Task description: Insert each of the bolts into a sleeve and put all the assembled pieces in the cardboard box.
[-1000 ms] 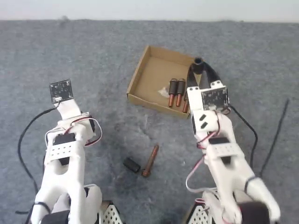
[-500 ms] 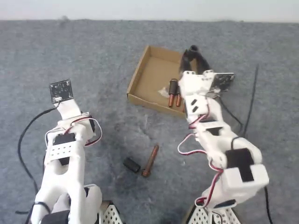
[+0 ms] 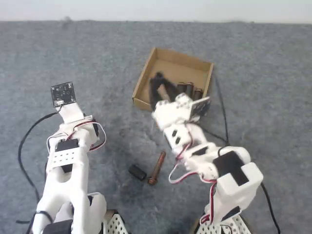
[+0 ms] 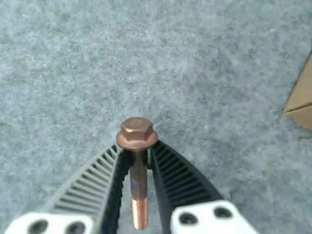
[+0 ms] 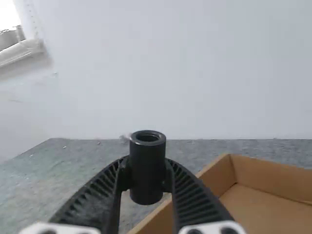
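Note:
My left gripper is shut on a copper bolt, hex head outward, above grey carpet. My right gripper is shut on a black sleeve held upright, open end up. In the high view the right gripper hangs over the near-left part of the cardboard box. Assembled pieces lie inside the box near its front wall. A second copper bolt and a second black sleeve lie loose on the carpet between the arms.
The left arm stands at the left with its camera board raised. A corner of the box edges the left wrist view. Black cables trail beside both arms. Open carpet lies to the far left and far right.
The right arm has swung left, from the box's right side to over its near-left part, uncovering the pieces inside. The left arm has stayed put.

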Robot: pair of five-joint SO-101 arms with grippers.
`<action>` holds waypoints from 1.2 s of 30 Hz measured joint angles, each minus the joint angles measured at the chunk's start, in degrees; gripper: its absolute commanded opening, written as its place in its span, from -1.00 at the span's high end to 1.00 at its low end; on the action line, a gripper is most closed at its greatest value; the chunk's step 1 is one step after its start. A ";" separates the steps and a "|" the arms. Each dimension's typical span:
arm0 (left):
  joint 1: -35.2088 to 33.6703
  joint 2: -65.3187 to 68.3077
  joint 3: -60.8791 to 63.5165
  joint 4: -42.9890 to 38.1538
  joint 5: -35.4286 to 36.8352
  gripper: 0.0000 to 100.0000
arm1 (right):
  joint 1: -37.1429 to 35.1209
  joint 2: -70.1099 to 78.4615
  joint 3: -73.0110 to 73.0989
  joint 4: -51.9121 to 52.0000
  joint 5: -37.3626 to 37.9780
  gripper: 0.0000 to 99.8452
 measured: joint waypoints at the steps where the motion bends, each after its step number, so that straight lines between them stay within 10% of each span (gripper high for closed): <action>1: 0.00 0.00 0.00 -0.18 0.00 0.98 | -0.97 0.00 1.14 -0.79 1.41 0.99; 10: 0.00 0.00 0.00 -0.26 0.00 0.98 | -8.35 0.00 9.93 -2.37 24.26 0.99; 36: 0.00 0.00 1.41 -0.62 0.00 0.98 | -12.13 -0.09 28.84 -20.40 25.49 0.99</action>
